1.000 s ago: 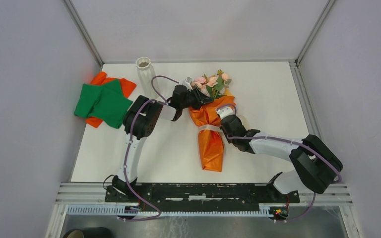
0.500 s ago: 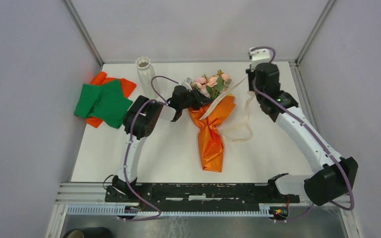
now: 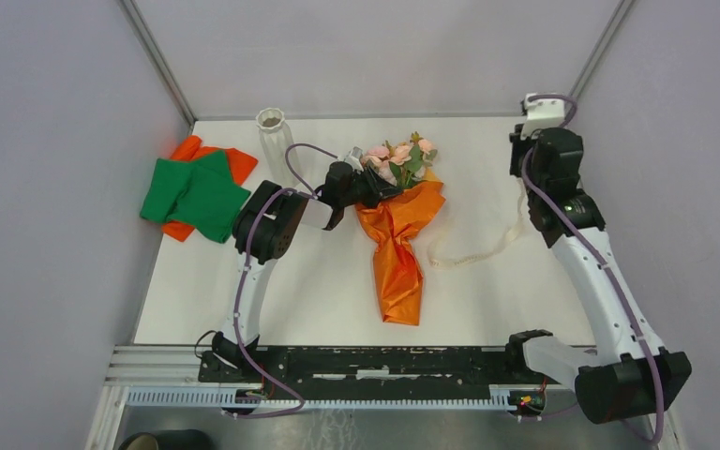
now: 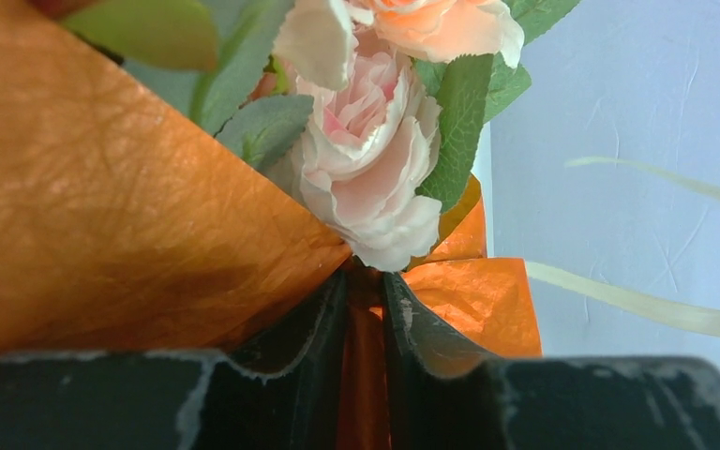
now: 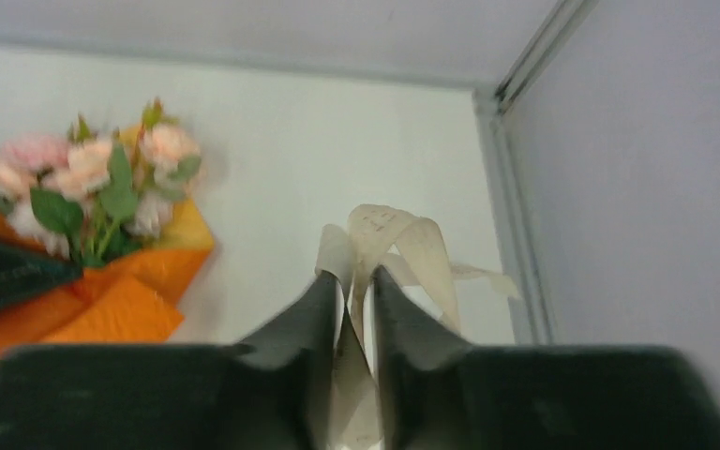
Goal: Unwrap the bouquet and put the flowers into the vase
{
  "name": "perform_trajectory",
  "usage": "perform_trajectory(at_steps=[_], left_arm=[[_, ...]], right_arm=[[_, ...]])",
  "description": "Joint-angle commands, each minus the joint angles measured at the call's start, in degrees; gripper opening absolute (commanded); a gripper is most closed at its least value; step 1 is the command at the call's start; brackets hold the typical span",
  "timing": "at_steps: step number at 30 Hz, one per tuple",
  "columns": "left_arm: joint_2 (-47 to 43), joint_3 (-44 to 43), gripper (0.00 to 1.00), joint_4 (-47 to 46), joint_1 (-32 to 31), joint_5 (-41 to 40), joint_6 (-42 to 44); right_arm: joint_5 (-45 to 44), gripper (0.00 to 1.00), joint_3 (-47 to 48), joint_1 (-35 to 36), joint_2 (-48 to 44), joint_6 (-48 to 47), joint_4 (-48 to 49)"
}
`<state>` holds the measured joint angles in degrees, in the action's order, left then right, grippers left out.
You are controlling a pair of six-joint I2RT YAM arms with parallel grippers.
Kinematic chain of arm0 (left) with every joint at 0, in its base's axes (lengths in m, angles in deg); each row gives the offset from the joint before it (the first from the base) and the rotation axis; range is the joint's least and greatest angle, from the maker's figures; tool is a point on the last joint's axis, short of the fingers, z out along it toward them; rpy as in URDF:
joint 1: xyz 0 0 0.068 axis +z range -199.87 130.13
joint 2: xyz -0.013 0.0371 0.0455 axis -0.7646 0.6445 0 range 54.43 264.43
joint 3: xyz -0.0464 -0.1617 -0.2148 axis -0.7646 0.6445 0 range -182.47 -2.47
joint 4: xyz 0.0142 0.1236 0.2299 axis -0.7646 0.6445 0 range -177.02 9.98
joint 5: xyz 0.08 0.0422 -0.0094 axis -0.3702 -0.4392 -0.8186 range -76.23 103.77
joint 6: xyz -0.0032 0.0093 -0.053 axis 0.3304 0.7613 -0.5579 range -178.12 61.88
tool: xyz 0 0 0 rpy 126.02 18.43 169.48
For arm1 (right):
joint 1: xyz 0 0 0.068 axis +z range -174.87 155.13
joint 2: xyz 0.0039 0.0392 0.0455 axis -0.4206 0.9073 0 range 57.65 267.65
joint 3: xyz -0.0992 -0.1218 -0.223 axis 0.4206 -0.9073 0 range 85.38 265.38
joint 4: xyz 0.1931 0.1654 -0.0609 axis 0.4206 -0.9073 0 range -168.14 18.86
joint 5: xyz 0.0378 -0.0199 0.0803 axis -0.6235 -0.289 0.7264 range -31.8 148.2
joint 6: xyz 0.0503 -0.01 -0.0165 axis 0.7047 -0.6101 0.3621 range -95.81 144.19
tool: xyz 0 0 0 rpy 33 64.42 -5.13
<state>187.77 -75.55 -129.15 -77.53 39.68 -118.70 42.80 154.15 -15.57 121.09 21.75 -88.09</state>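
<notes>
My left tool (image 4: 364,298) pinches the orange paper of the bouquet (image 3: 399,258), lying on the worktop (image 3: 309,281). My right tool (image 5: 351,281), nearly shut, grips the ribbon (image 5: 401,234) at the far corner. If that trailing ribbon snags, the flowers (image 3: 401,155) could drag sideways.

1. White table (image 3: 319,281): flat top, with walls at its far, left and right edges.
2. The bouquet (image 3: 399,262) lies lengthwise near the centre, with its blooms toward the far edge.
3. The vase (image 3: 271,141) stands upright near the far left corner.
4. A green cloth (image 3: 192,195) lies over an orange cloth (image 3: 234,161) at the left edge.
5. A cream ribbon (image 3: 478,256) curves loosely between the bouquet and the right edge.
</notes>
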Motion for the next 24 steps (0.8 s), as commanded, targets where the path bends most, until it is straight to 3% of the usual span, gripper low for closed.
perform_trajectory(at_steps=[1,2,3,4,10,17,24], left_arm=[[1.2,2.6,0.3,11.3,-0.2,-0.2,5.9],[0.8,2.6,0.3,11.5,-0.2,-0.2,6.2],[0.5,2.6,0.31,11.8,-0.3,-0.2,6.4],[0.0,2.5,0.31,12.1,-0.4,-0.2,6.5],[-3.7,2.2,0.31,15.3,-1.5,-1.6,9.2],[-11.0,-2.1,0.47,25.9,-3.5,-6.9,16.6],[-20.4,-6.2,0.52,33.4,-5.3,-11.2,21.4]], right_arm=[[6.1,0.43,-10.5,0.2,2.7,0.0,2.7],[6.9,0.66,-12.6,0.3,2.6,0.1,3.8],[7.9,0.76,-14.3,0.4,2.5,0.6,5.3],[9.0,0.8,-15.3,0.8,2.5,0.8,6.1],[9.7,0.84,-17.7,5.7,3.4,1.6,8.6],[9.1,0.84,-20.3,11.2,6.1,2.3,11.3],[9.4,0.84,-23.1,13.7,6.8,5.1,14.0]])
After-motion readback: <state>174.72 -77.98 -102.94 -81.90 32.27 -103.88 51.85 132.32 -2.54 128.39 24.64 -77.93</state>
